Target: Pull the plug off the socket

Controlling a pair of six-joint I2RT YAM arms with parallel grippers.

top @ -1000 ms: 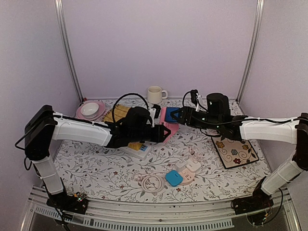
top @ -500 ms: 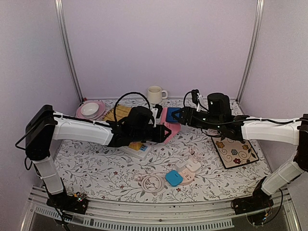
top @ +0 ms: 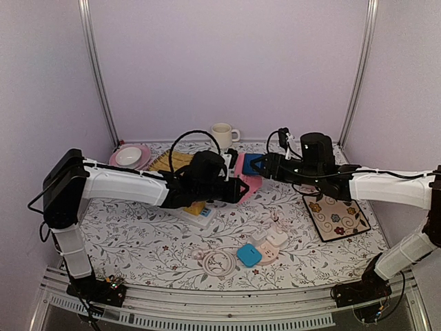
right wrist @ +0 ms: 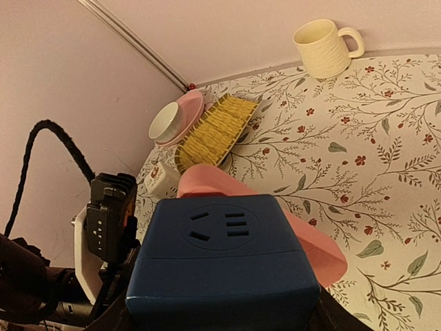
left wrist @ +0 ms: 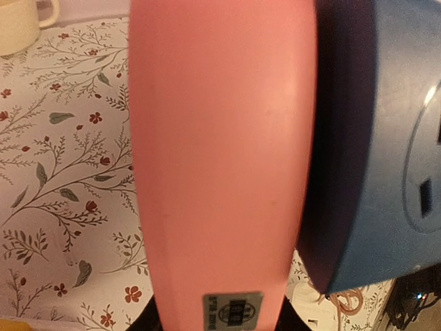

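Two grips: left gripper (top: 240, 188) plug (left wrist: 220, 152), right gripper (top: 266, 166) socket (right wrist: 222, 265).

The floral table (top: 138, 234) carries a cream mug (top: 222, 136), pink plate (top: 145, 157), patterned mat (top: 335, 217) and blue cube (top: 249, 255).

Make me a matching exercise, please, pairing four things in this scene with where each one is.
Things:
1 cream mug
2 blue socket block
3 pink piece
4 floral mat

Places:
A in the left pincer
B lying flat on the right side
C standing at the far back
D in the right pincer

Pairs: 1-C; 2-D; 3-A; 4-B
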